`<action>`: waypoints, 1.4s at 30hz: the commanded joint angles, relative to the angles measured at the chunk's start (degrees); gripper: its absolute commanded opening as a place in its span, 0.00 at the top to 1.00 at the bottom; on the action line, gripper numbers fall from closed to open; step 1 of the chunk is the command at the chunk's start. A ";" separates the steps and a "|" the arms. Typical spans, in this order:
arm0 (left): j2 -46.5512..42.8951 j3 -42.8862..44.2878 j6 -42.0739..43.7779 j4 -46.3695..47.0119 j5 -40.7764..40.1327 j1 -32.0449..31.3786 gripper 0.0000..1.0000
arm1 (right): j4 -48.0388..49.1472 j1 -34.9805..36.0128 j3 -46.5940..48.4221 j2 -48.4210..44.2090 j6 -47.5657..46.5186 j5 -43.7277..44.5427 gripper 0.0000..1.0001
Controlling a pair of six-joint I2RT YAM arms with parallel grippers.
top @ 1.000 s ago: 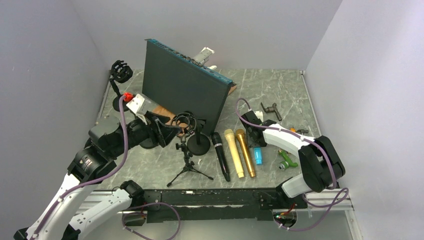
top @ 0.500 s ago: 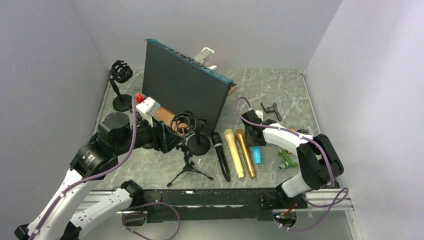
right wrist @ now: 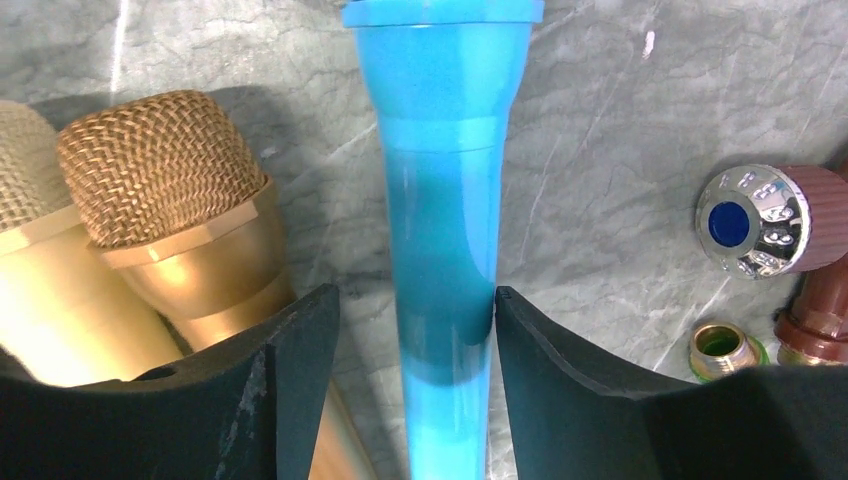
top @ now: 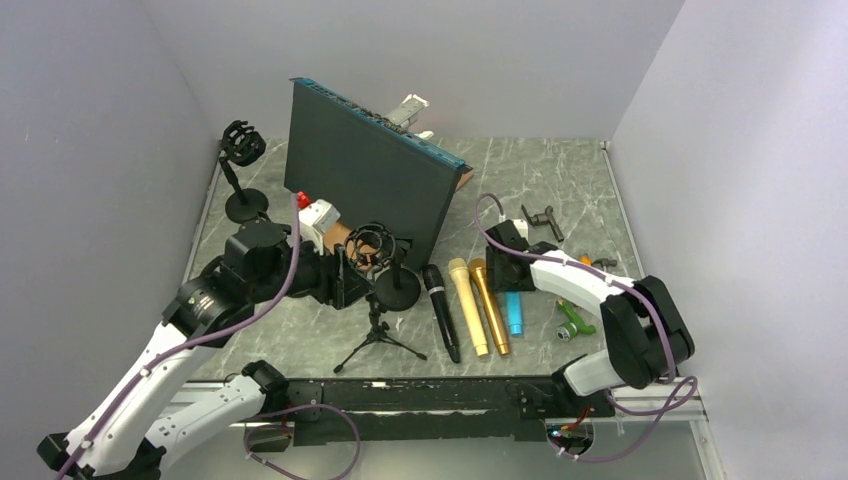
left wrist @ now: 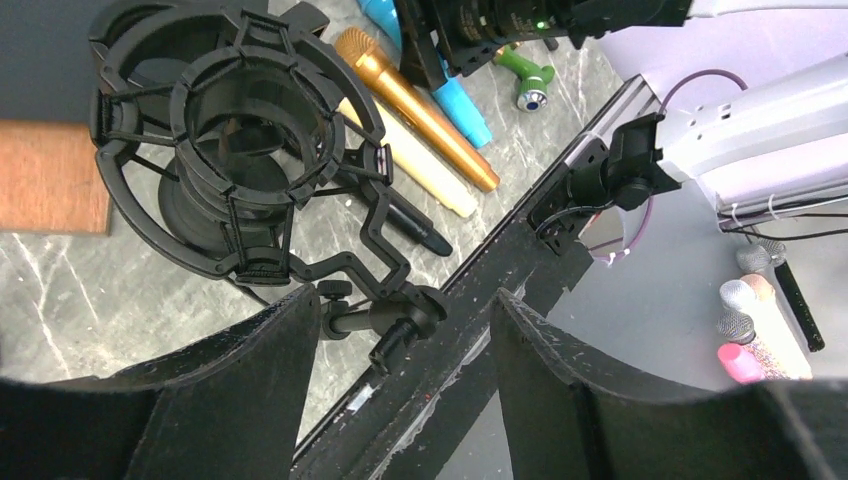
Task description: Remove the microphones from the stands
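1. Straddling the blue microphone (right wrist: 440, 200), the right gripper (right wrist: 415, 300) has its two fingers spread. One finger sits on each side of the blue body, with a sliver of marble showing on the left side.
2. That blue microphone lies flat on the desk (top: 560, 180), right of centre and nearer the front edge than the back. It is off the stand and pointing front to back.
3. Look at the row it belongs to: the gold microphone (top: 491, 305) is just beside it on the left, then the cream microphone (top: 467, 305), then the black microphone (top: 441, 312). All of them lie parallel.
4. Over on the left half, the left gripper (left wrist: 400, 310) has its fingers wide apart and nothing clamped. It is level with the shock mount (left wrist: 240, 150).
5. In the left wrist view, the mount's swivel joint shows in the gap between those fingers.
6. The shock mount sits on the tripod stand (top: 378, 338), whose legs are planted near the middle of the front edge.
7. Behind it, a dark panel (top: 365, 180) stands on edge, running at a slant across the desk.
8. A second stand (top: 240, 150) is up by the left edge, towards the back-left corner.
9. A green fitting (top: 572, 322) lies right of the blue microphone, near the front-right corner.
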 commanded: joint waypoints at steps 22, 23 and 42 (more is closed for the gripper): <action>-3.70 1.62 8.37 -2.21 -3.82 0.28 0.34 | 29.34 23.42 -8.07 -23.12 -11.09 -22.81 0.05; -4.37 1.83 8.52 -2.35 -4.76 0.16 0.34 | 31.81 26.14 -8.53 -22.06 -11.32 -21.54 0.06; -15.86 2.75 10.65 -0.83 -23.51 0.23 0.32 | 58.18 54.92 -10.61 7.92 -14.58 14.09 0.51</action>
